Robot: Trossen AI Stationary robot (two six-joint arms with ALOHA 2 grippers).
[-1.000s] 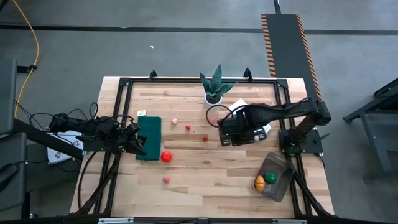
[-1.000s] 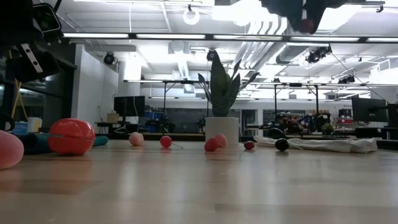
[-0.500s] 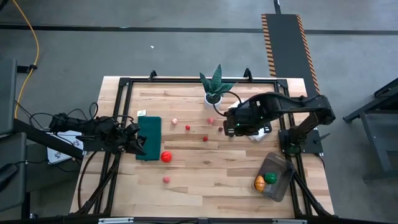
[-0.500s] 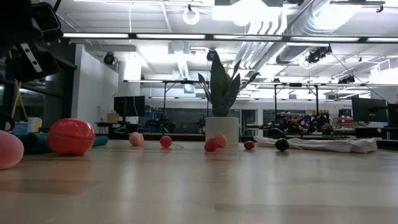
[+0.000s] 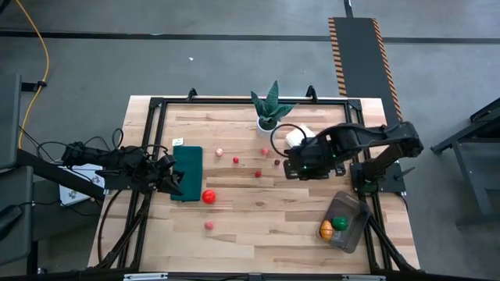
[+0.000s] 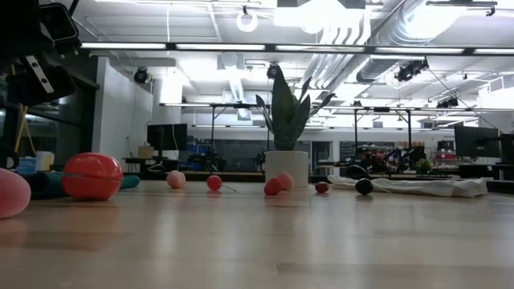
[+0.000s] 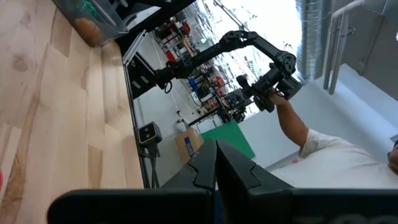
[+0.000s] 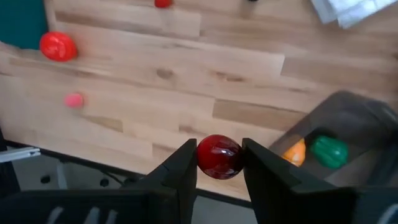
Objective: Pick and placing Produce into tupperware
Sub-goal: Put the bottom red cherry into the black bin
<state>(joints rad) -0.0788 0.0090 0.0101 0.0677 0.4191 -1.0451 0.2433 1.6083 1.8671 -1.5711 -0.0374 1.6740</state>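
Swinging back from the middle of the table toward the tupperware (image 5: 344, 221), my right arm now has its right gripper (image 8: 219, 163) lifted over the boards between the potted plant (image 5: 269, 109) and that container, jaws narrowed on 1 dark red fruit (image 8: 219, 156), which I judge to be the carry leg of a pick. I see the tupperware already holding 2 pieces, 1 orange (image 5: 326, 229) and 1 green (image 5: 340, 223), while the big red fruit (image 5: 208, 197) and several smaller ones lie well away from it, unpicked. My left gripper (image 7: 216, 163) waits pinched shut far across the table from the tupperware, beside the green mat (image 5: 187, 172).
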